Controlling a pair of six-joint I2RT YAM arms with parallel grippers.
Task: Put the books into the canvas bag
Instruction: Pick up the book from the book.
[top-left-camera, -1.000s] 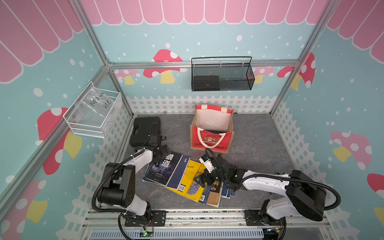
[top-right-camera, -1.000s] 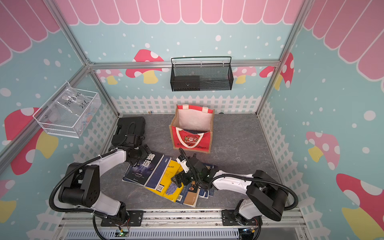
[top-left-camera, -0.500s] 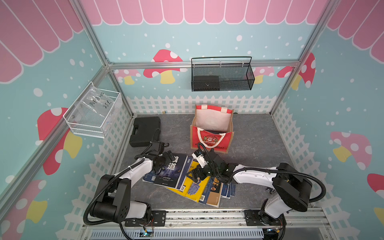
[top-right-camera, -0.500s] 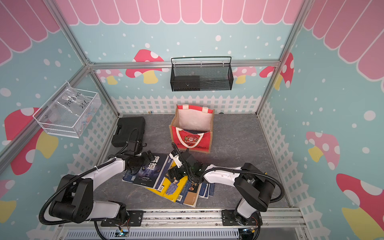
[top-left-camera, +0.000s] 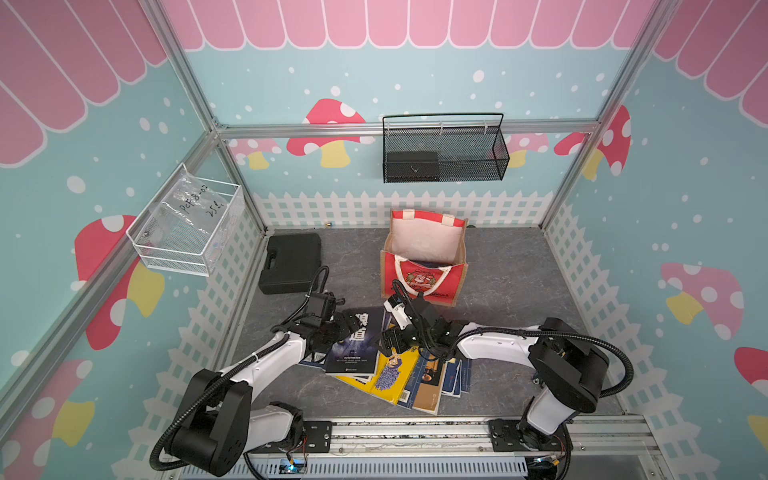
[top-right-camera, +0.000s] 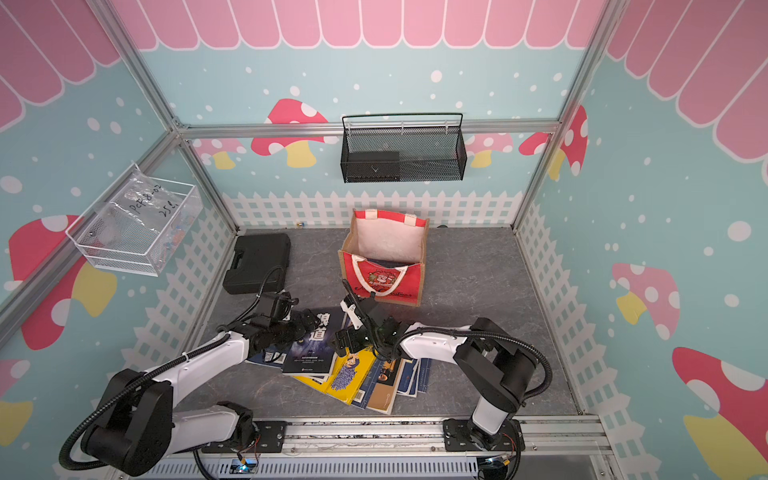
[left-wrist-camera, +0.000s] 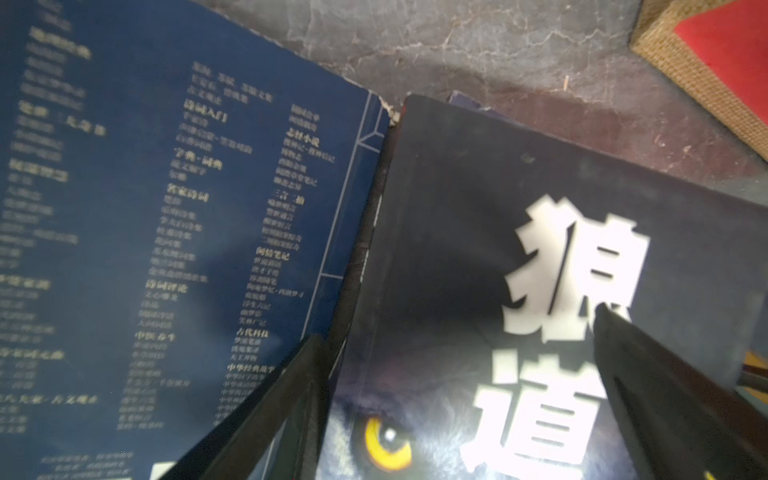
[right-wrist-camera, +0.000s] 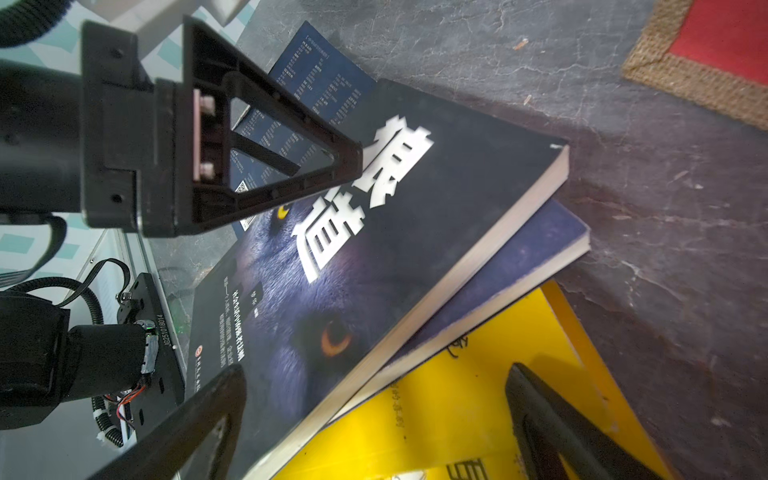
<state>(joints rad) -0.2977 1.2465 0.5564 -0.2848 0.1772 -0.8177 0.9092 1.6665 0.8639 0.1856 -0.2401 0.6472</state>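
Left wrist view: left gripper (left-wrist-camera: 457, 328) jaws fully apart, nothing held, straddling spine side of wolf-cover book (left-wrist-camera: 457, 249). Right wrist view: right gripper (right-wrist-camera: 374, 372) likewise wide open, empty, over that book's page edge & yellow book (right-wrist-camera: 478, 395). In both top views: books (top-left-camera: 399, 374) fanned on floor (top-left-camera: 519, 291) just in front of canvas bag (top-left-camera: 455, 282); bag upright.

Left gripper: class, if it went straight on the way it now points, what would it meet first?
Probably the wolf book: the open left gripper points down at it, with one of its fingers over the edge next to the blue book. Depth is unclear.
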